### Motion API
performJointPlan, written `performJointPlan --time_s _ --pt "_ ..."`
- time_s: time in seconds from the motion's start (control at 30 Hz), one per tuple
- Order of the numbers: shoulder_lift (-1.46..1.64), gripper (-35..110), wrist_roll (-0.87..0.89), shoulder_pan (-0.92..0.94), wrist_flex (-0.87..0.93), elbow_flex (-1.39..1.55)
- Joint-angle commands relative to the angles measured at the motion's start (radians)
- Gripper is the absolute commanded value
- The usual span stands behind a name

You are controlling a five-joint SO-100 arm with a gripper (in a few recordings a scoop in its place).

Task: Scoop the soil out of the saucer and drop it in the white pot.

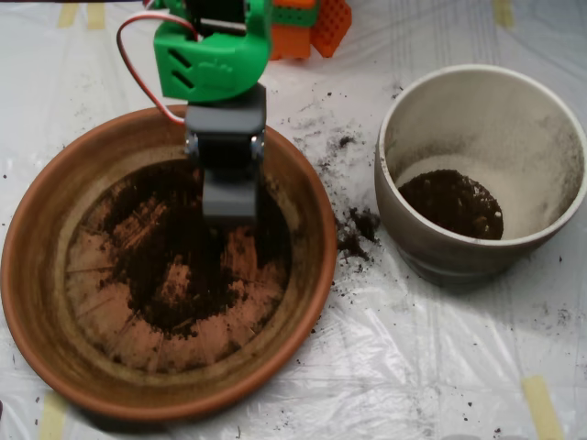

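Claw (228,197) | aperture unclear | tip above soil (174,266) | over saucer (37,266)

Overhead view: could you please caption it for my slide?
Grey gripper over soil in the terracotta saucer; white pot holds some soil.

Saucer (37,275): wide, shallow terracotta dish, orange-brown, thick rim, radial ridges on base. Sits flat at left, near side.

Soil (160,261): dark, crumbly; spread thin and patchy over the saucer's base, densest at centre and far side, ridged base showing through toward the near edge. A second mound (451,203) lies in the pot's bottom. Loose crumbs (353,234) scattered between the two vessels.

White pot (404,225): deep, off-white, greyish outer wall, dusty inside. Upright at right, apart from saucer.
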Motion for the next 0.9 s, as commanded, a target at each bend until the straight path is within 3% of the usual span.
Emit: performJointPlan --time_s 0.0,0.33,0.6,0.87 --pt "0.204 -1 -0.018 -0.035 0.049 -0.086" --pt "0.336 -1 -0.023 -0.238 0.198 -0.224" --pt "0.204 -1 0.061 -0.508 0.327 -0.451" --pt "0.043 -1 0.091 -0.738 0.328 -0.512"
